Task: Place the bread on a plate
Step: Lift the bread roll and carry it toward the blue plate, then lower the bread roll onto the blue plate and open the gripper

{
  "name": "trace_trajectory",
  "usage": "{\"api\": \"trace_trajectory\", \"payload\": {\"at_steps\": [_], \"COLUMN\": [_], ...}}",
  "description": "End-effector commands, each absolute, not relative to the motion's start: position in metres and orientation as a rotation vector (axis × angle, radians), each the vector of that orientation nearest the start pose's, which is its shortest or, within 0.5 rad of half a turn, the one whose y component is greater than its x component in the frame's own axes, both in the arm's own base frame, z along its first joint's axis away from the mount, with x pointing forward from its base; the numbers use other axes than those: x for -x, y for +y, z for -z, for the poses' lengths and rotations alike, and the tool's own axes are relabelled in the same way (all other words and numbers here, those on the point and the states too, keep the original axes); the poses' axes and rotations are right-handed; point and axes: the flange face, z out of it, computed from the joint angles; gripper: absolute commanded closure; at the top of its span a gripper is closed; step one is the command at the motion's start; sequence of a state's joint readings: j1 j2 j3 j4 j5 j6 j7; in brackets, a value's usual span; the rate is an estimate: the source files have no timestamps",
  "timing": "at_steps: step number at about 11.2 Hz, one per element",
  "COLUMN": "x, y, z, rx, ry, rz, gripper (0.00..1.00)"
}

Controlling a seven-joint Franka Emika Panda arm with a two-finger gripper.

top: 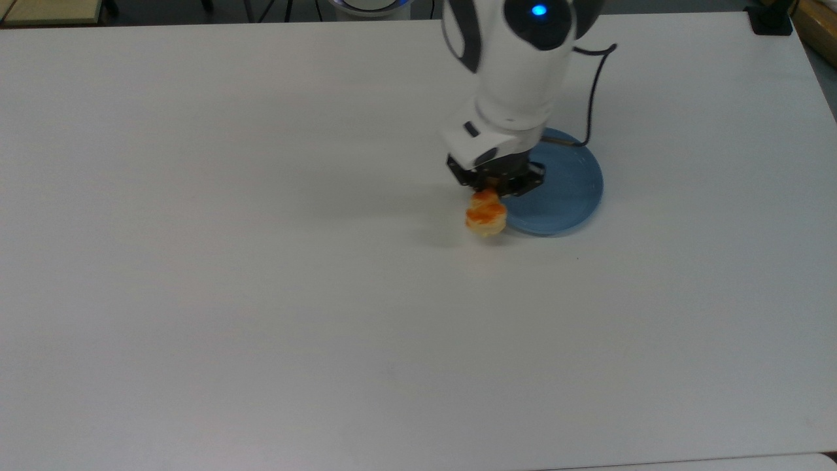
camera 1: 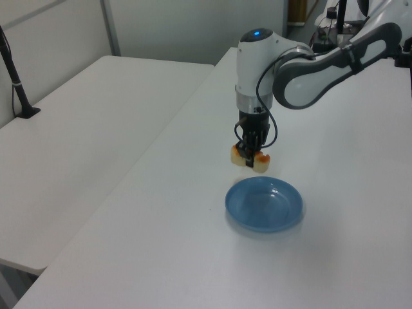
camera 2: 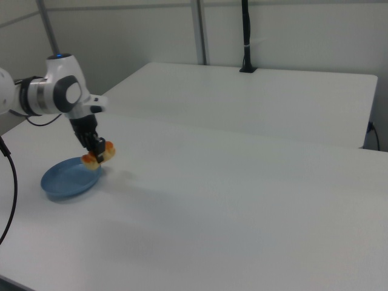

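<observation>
Top, left and right views of a white table (top: 196, 294) carrying a light-blue plate (top: 569, 196). The gripper (top: 492, 191) is clamped on the bread (top: 485, 214), which hangs in the air clear of the table, with its shadow on the table below. In the top view the bread sits at the plate's left rim, and the arm (top: 523, 72) covers the plate's upper left part, so the rim there is hidden. In the left view the bread (camera 1: 250, 158) hangs just above the plate's (camera 1: 264, 205) far rim; in the right view the bread (camera 2: 99, 153) overlaps the plate's (camera 2: 70, 179) right rim. The gripper's fingertips show dark against the loaf. The plate lies nearer the table's far edge in the top view.
</observation>
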State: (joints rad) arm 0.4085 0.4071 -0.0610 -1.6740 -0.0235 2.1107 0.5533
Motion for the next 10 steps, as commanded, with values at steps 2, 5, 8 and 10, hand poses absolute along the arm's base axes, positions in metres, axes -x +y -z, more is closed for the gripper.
{"api": "trace_trajectory", "payload": {"at_steps": [2, 5, 8, 10], "x": [-0.606, -0.597, -0.587, -0.586], "y": [0.29, 0.309, 0.318, 0.315], "z": [-0.393, -0.368, -0.358, -0.35], "rx": [3.147, 3.171, 3.186, 3.201], "ry": [0.289, 0.26, 0.228, 0.222], "rz": [0.115, 0.066, 0.039, 0.025], "gripper": [0.73, 0.7, 0.13, 0.0]}}
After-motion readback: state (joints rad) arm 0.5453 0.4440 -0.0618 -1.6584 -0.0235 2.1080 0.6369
